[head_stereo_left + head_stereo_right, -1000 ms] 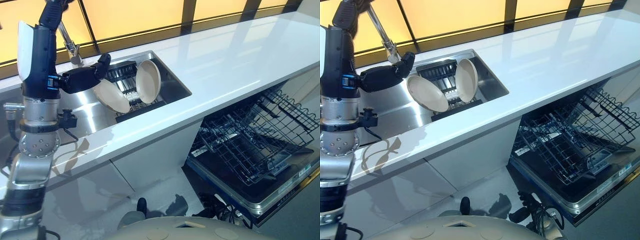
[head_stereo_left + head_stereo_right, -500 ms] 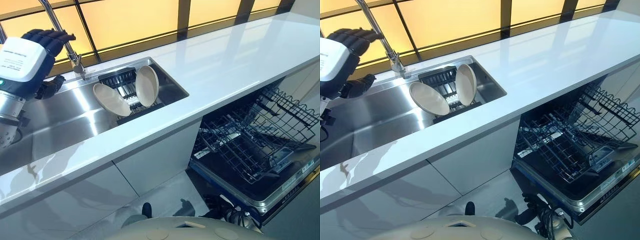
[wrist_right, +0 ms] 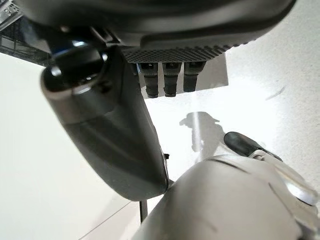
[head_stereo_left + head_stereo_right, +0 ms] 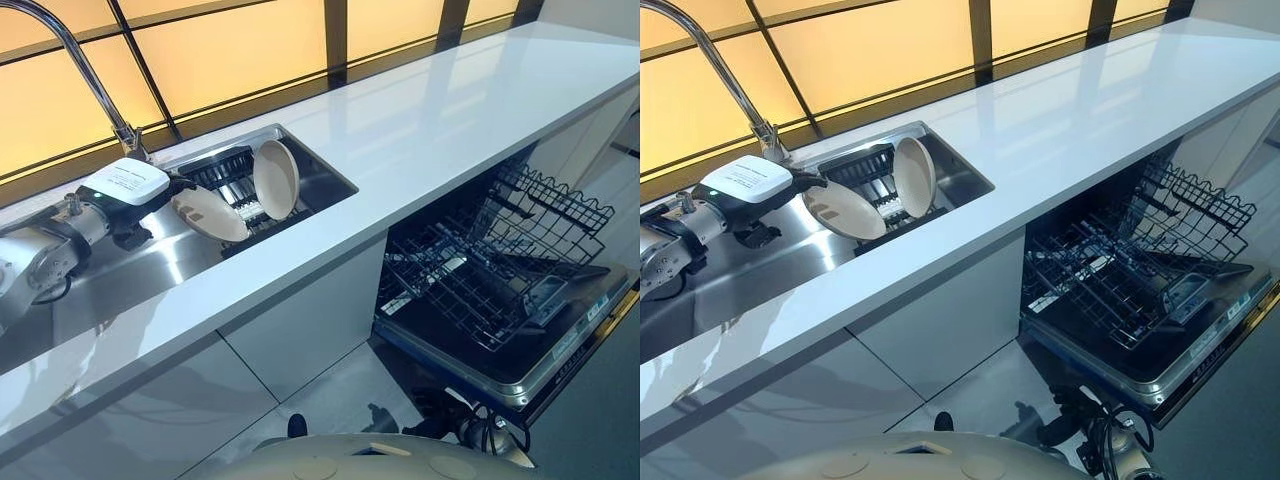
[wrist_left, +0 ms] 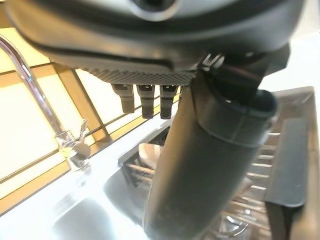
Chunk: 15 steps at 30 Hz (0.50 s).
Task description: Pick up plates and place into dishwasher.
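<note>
The leaning plate, judged stiff, slick and breakable, is best pinched at its rim (left hand fingers extended, empty).

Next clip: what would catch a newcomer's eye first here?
Two cream plates stand in a rack in the steel sink, with the left hand right beside the nearer plate. To the right, below the white counter, the dishwasher's wire basket is pulled out, with no plates in it.
</note>
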### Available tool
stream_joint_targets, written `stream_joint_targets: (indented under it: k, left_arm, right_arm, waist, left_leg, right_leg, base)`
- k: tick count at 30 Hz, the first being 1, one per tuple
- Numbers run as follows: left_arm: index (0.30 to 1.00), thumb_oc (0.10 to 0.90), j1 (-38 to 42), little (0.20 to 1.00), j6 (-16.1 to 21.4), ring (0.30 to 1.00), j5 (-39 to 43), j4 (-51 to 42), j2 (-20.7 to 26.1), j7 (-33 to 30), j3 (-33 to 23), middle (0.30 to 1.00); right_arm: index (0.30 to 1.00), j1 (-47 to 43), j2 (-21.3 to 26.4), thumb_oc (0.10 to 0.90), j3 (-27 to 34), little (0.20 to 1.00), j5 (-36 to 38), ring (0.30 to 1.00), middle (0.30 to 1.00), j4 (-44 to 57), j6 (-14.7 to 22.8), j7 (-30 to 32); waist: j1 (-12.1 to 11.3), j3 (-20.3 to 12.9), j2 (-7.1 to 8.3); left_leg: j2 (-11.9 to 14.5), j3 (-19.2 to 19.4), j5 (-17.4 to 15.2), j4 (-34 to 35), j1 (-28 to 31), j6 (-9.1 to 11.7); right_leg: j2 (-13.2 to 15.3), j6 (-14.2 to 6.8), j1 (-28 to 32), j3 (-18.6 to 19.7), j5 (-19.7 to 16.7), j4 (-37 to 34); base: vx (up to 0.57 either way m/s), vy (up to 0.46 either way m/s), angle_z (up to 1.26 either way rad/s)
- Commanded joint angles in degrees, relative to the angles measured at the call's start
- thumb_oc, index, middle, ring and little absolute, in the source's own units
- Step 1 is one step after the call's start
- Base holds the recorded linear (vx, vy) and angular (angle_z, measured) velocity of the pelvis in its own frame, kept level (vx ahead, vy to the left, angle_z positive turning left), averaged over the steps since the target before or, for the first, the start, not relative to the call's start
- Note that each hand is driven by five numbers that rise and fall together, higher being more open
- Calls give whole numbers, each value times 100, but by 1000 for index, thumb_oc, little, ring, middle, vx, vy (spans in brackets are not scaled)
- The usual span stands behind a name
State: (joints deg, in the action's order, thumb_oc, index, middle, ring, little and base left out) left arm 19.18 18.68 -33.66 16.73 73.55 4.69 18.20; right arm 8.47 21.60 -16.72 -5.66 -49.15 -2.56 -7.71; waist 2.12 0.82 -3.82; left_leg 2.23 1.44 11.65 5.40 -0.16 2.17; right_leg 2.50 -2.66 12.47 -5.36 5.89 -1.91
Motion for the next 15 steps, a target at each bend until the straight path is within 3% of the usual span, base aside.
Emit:
stream_joint_targets:
  k: [1,6,15]
  left_arm:
    - [900,800,1330,900,-265,900,148,493,311,-112,-313,900]
    - [900,800,1385,900,-246,900,-318,630,290,-189,-146,900]
    - [900,800,1499,900,-525,900,-737,960,158,-928,91,900]
  right_arm:
    - [900,-220,216,800,-172,900,47,900,900,151,408,3]
    - [900,-273,178,800,-167,900,46,900,900,-78,530,51]
    - [900,-400,133,800,-167,900,49,900,900,-540,774,109]
  waist:
    - [98,111,47]
    - [114,116,46]
    - [124,129,39]
  left_leg:
    - [-616,371,-1503,-91,798,-326]
    - [-618,402,-1516,-96,798,-336]
    - [-624,409,-1518,-98,791,-344]
  right_leg:
    - [-110,-312,-722,53,-601,-129]
    - [-122,-310,-733,86,-605,-130]
    - [-153,-286,-742,141,-598,-124]
  base:
    - [0,0,0]
    - [6,4,-2]
    - [16,9,-7]
